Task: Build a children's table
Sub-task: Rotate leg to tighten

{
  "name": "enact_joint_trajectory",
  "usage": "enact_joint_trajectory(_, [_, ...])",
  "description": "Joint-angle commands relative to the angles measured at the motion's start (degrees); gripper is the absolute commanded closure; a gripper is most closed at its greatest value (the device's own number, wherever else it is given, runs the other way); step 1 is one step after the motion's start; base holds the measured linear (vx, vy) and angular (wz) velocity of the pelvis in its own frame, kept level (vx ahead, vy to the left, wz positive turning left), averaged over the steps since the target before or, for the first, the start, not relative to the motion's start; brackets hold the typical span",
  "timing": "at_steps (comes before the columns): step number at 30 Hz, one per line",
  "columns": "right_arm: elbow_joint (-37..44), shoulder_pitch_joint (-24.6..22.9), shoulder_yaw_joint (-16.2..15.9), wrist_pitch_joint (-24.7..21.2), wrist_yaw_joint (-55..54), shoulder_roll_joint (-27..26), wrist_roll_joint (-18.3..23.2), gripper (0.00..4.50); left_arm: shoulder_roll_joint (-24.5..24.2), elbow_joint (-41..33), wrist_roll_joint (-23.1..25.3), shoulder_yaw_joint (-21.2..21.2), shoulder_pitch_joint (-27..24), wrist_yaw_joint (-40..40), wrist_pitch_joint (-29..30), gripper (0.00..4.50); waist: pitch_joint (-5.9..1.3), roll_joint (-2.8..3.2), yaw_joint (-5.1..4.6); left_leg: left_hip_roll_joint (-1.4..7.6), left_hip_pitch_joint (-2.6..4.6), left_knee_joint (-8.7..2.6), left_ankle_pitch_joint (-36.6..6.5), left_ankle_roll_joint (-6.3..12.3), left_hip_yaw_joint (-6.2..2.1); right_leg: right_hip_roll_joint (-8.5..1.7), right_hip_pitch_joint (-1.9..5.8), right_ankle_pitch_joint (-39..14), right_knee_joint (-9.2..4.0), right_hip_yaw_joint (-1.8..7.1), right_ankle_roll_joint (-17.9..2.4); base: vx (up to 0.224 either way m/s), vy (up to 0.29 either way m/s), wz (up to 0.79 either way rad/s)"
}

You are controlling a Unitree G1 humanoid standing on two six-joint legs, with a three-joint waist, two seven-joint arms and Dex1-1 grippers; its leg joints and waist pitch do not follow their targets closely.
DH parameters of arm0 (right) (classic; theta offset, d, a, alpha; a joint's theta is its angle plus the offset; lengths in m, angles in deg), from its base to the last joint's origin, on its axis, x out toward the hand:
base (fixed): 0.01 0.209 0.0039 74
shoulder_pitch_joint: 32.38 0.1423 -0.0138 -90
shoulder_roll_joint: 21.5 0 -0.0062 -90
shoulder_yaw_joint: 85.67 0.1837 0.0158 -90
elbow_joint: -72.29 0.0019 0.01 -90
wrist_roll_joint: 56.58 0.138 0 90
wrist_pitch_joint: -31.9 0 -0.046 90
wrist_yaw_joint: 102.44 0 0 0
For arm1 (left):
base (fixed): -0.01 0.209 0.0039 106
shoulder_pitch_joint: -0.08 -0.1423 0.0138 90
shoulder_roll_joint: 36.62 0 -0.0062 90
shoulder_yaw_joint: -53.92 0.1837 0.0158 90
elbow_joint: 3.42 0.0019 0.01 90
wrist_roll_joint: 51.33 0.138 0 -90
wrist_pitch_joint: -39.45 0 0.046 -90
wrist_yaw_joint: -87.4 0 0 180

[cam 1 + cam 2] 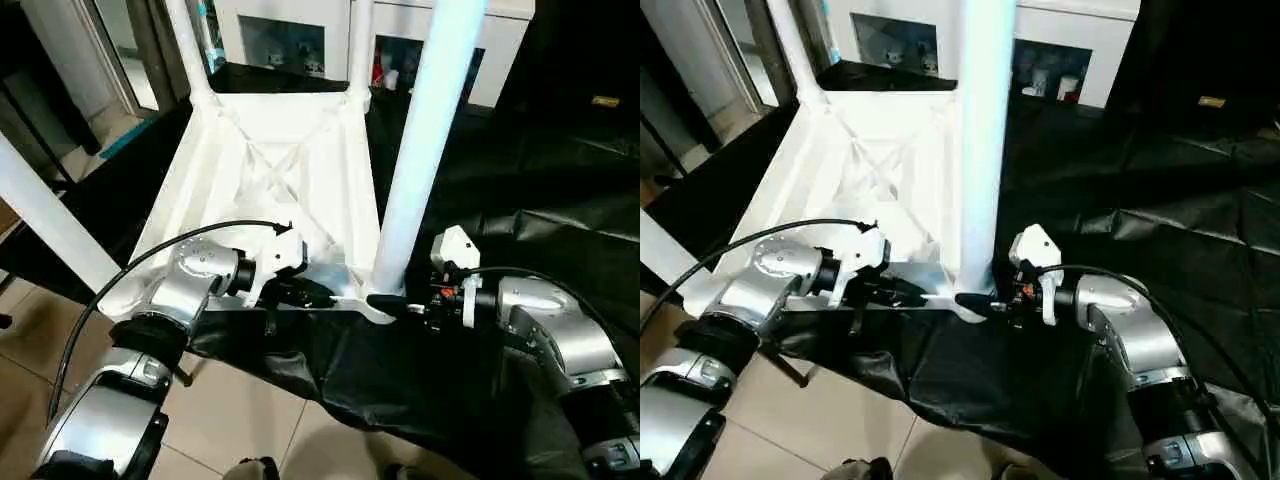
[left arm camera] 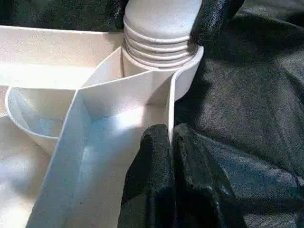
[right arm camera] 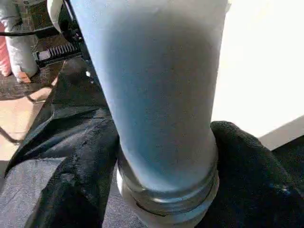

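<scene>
The upturned table top (image 1: 270, 160) lies ribbed side up on black sheeting (image 1: 520, 190), legs rising from its sockets. At the corner toward five o'clock, the right gripper (image 1: 392, 303) clamps both fingers around the base of a leg (image 1: 420, 150) sitting in its socket (image 2: 183, 80). At six o'clock the left gripper (image 1: 310, 293) pinches the rim wall. The leg-seating step seems under way; threads visible above the socket suggest the next move calls for twisting it home.

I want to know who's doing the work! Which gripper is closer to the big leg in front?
Right. The right gripper is clamped around the base of the front leg at its corner socket. The left gripper is beside it, pinching the tabletop rim.
</scene>
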Motion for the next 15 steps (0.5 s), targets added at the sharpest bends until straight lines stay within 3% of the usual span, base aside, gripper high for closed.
enact_joint_trajectory(1, [0.64, -0.45, -0.82, -0.79, 0.61, 0.21, 0.98, 1.74, 1.20, -1.42, -2.62, -1.49, -0.72, -0.35, -0.19, 4.50, -4.55, -1.72, 0.12, 1.43, 1.74, -2.99, -10.82, 6.13, -0.54, -0.68, 2.41, -7.83, -2.61, 0.42, -15.92, 0.000, 0.000, 0.00])
enact_joint_trajectory(3, [1.00, -0.92, -0.73, -1.60, 0.37, 0.10, 1.20, 1.76, 1.47, -1.17, -2.42, -1.62, -0.68, -1.46, -0.42, 4.50, -4.57, -1.70, 0.12, 1.39, 1.70, -2.95, -10.52, 6.34, -0.54, -0.64, 2.45, -7.46, -2.58, 0.42, -15.93, 0.000, 0.000, 0.00])
enact_joint_trajectory(7, [1.07, -2.68, 0.35, -3.39, -7.52, -2.82, -0.88, 1.78, 3.32, 2.45, 0.73, -2.09, 1.34, -11.29, -1.24, 4.50, -4.46, -1.94, 0.15, 1.35, 1.73, -2.98, -11.20, 5.95, -0.56, -0.71, 2.21, -9.95, -2.93, 0.49, -14.84, 0.000, 0.000, 0.00])
enact_joint_trajectory(9, [-1.13, -2.77, 1.48, -2.96, -15.63, -6.26, -3.29, 1.78, 4.85, 4.54, 1.96, -2.30, 2.67, -16.22, -0.48, 4.50, -4.31, -1.97, -0.04, 1.25, 1.72, -3.20, -12.52, 4.80, -0.63, -0.72, 2.05, -13.00, -3.26, 0.51, -13.81, 0.000, 0.000, 0.00])
enact_joint_trajectory(10, [-3.56, -2.78, 2.85, -4.09, -24.64, -10.92, -4.81, 1.79, 7.56, 6.09, 2.55, -2.38, 3.84, -20.67, -0.15, 4.50, -4.12, -2.04, -0.46, 1.09, 1.76, -3.48, -14.62, 3.04, -0.77, -0.74, 1.74, -16.93, -3.66, 0.51, -12.43, 0.000, 0.000, 0.00])
enact_joint_trajectory(12, [-4.27, -2.75, 3.20, -4.75, -27.18, -12.42, -5.06, 1.80, 8.55, 6.54, 2.87, -2.21, 4.21, -22.07, -0.27, 4.50, -4.04, -2.11, -0.97, 0.97, 1.83, -3.82, -17.18, 1.21, -1.03, -0.75, 1.66, -20.93, -4.11, 0.40, -10.76, 0.000, 0.000, 0.00])
enact_joint_trajectory(13, [-4.79, -2.64, 3.45, -5.11, -29.60, -13.77, -5.46, 1.80, 9.37, 6.92, 3.40, -1.84, 4.52, -23.36, -0.54, 4.50, -4.05, -2.24, -1.08, 0.96, 1.79, -3.88, -17.75, 0.97, -1.16, -0.78, 1.82, -21.76, -4.23, 0.35, -10.27, 0.000, 0.000, 0.00])
enact_joint_trajectory(15, [-5.70, -2.14, 3.52, -5.07, -33.58, -16.21, -6.34, 1.80, 11.09, 7.65, 3.96, -1.42, 5.00, -25.26, -0.43, 4.50, -3.90, -2.12, -1.15, 1.07, 2.14, -3.97, -19.15, 0.69, -1.07, -0.63, 1.23, -22.49, -4.62, 0.57, -9.46, 0.000, 0.000, 0.00])
